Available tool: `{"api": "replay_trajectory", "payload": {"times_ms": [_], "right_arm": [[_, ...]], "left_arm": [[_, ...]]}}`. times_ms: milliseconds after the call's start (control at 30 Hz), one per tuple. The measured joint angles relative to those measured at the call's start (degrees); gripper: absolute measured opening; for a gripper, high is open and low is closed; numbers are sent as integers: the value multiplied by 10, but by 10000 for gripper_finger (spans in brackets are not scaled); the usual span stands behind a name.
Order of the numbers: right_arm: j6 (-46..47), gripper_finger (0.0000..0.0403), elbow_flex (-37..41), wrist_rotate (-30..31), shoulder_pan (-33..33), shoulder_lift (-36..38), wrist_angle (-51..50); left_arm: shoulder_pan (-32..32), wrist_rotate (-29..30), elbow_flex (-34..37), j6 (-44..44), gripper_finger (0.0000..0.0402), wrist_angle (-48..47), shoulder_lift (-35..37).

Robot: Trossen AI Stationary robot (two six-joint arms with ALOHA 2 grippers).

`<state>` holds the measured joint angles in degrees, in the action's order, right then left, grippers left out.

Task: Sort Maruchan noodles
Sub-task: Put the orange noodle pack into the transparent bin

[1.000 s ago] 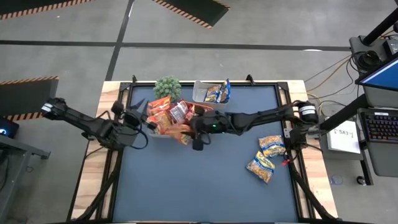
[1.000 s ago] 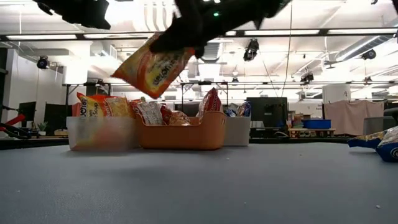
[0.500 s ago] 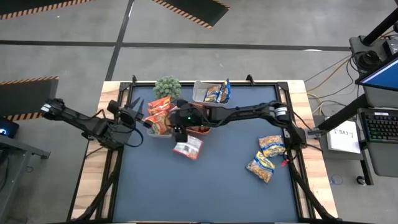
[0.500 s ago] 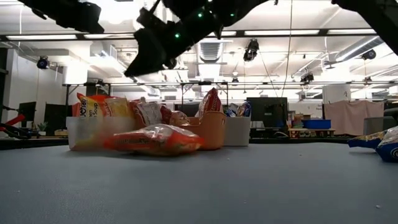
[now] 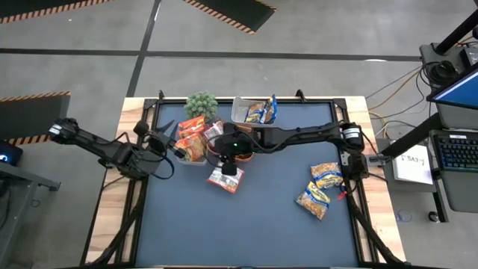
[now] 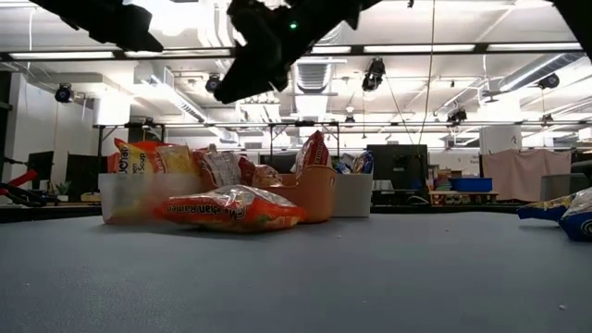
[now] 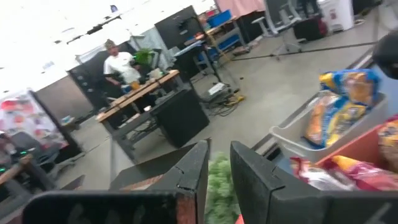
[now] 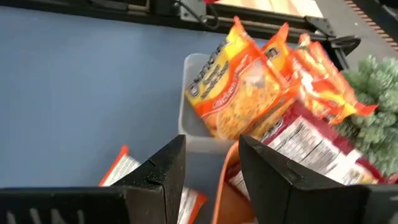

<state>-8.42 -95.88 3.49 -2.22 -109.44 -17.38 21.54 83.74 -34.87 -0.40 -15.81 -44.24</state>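
Note:
An orange-red noodle packet (image 5: 225, 178) lies flat on the table in front of the orange tray (image 5: 240, 155); it also shows in the low view (image 6: 231, 208). My right gripper (image 5: 224, 154) hangs open and empty above the tray and the packet, and it shows in its own wrist view (image 8: 211, 152). My left gripper (image 5: 169, 142) waits at the table's left, beside the clear tub (image 5: 188, 158); its fingers stand a little apart and hold nothing (image 7: 219, 168). That tub holds orange packets (image 8: 239, 93), and the tray holds red ones (image 8: 311, 146).
A grey tub (image 5: 240, 112) at the far edge holds blue-and-yellow packets. Two more blue-and-yellow packets (image 5: 326, 174) (image 5: 312, 200) lie at the table's right. A small green plant (image 5: 202, 104) stands behind the tub of orange packets. The near half of the table is bare.
My right gripper held an orange-red packet in the air a second ago. It has let go, and the packet has fallen flat onto the table in front of the tray. The gripper swung toward the left tub, then came back a little to the right.

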Motion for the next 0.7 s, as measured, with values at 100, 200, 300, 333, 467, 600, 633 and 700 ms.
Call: {"api": "replay_trajectory", "payload": {"times_ms": [100,200,300,333,467,600,633,700], "right_arm": [[20,137,40,1,11,22,1],[45,137,83,1,25,42,3],[63,137,136,2,43,65,19],[69,137,156,2,49,73,32],[88,137,246,17,77,107,119],[120,137,332,17,100,139,212],[132,137,349,17,104,145,225],[155,137,375,17,110,156,237]], "left_arm": [[0,-23,-4,0,52,-1,-4],[0,-75,-10,-1,52,-1,-11],[0,-149,-19,0,52,-1,-24],[0,-176,-21,-1,52,1,-30],[0,-295,-31,-13,52,23,-72],[4,-393,-32,-73,48,56,-138],[7,-412,-32,-93,47,63,-160],[13,-437,-31,-132,43,67,-205]]}}
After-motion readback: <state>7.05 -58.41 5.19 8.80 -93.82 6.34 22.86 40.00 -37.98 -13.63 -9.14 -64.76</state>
